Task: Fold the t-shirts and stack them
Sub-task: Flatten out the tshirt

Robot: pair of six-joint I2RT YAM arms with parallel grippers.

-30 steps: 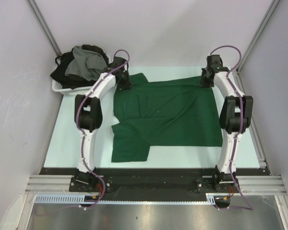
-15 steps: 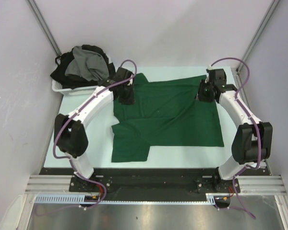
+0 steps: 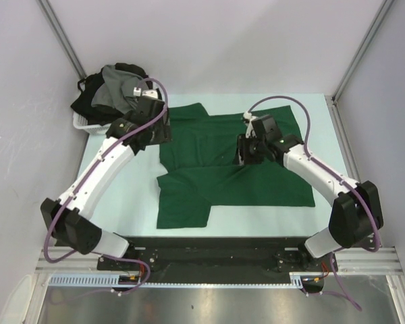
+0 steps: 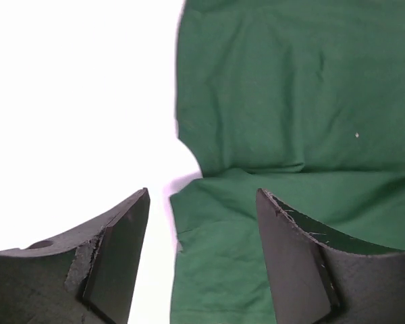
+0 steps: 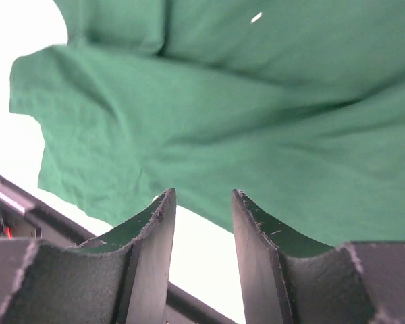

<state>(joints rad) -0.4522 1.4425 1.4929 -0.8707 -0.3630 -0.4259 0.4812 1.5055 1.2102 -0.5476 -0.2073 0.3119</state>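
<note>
A dark green t-shirt (image 3: 229, 162) lies spread flat on the pale table, one sleeve reaching toward the near edge. My left gripper (image 3: 155, 131) hovers at the shirt's far left edge, by the sleeve. In the left wrist view it (image 4: 202, 196) stands open over the green cloth (image 4: 290, 101), holding nothing. My right gripper (image 3: 248, 152) hangs above the middle of the shirt. The right wrist view shows it (image 5: 202, 196) open and empty, with the green shirt (image 5: 223, 101) beyond. A grey t-shirt (image 3: 118, 91) and black t-shirts (image 3: 88, 104) are heaped at the far left.
The heap sits in a white plastic basket (image 3: 88, 126) at the table's far left corner. Grey walls and metal frame posts close in the table on both sides. A black rail (image 3: 209, 246) runs along the near edge by the arm bases.
Both grippers went from shut at the shirt's far edge to open. The left arm swung to the shirt's left edge. The right arm moved in over the shirt's middle.
</note>
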